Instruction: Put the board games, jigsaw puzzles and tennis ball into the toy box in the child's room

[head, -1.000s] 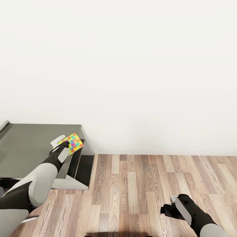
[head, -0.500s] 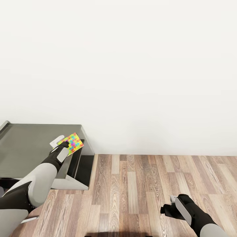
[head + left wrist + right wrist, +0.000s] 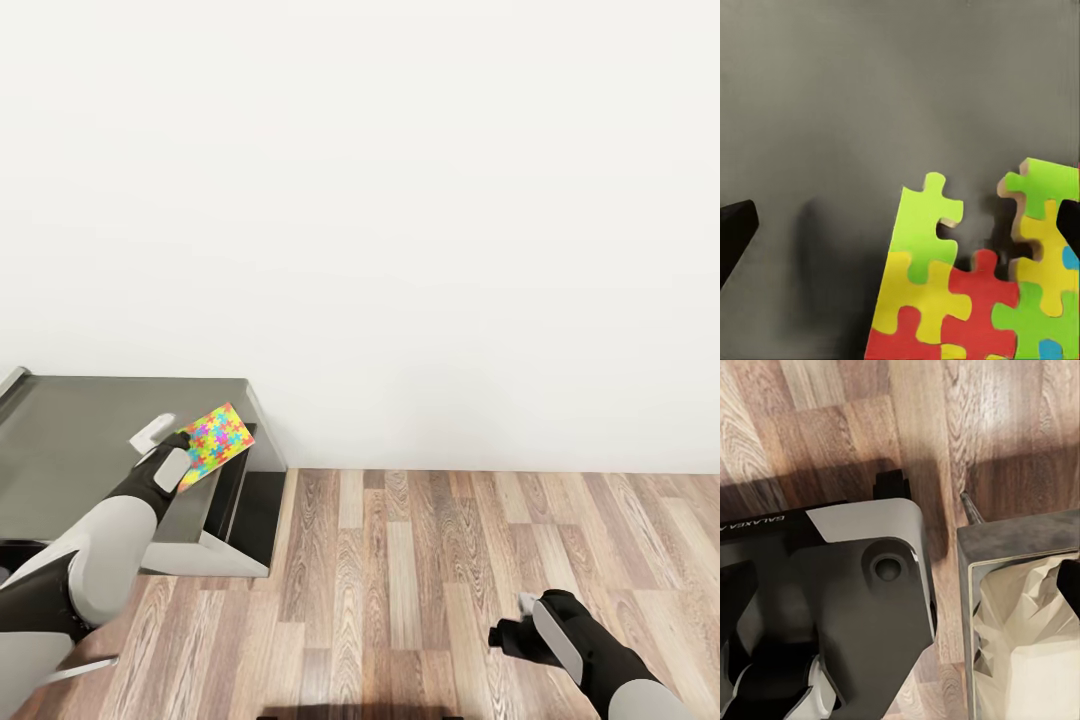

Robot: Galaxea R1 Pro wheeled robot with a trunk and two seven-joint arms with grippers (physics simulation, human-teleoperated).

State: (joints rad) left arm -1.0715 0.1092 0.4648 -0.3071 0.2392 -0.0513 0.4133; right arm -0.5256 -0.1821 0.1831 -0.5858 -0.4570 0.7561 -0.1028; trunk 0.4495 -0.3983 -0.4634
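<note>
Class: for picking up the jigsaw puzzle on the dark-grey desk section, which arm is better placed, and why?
Left. The left claw is right at the jigsaw puzzle on the table, fingers spread; the right claw hangs low above the wooden floor, well away.

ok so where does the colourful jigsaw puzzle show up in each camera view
Head view: the jigsaw puzzle lies at lower left, on the dark-grey table section, just ahead of the left gripper.
Left wrist view: the puzzle is close up, with the grey surface behind it.
Right wrist view: I can't make it out.
Shared landmark: the dark-grey table section.
</note>
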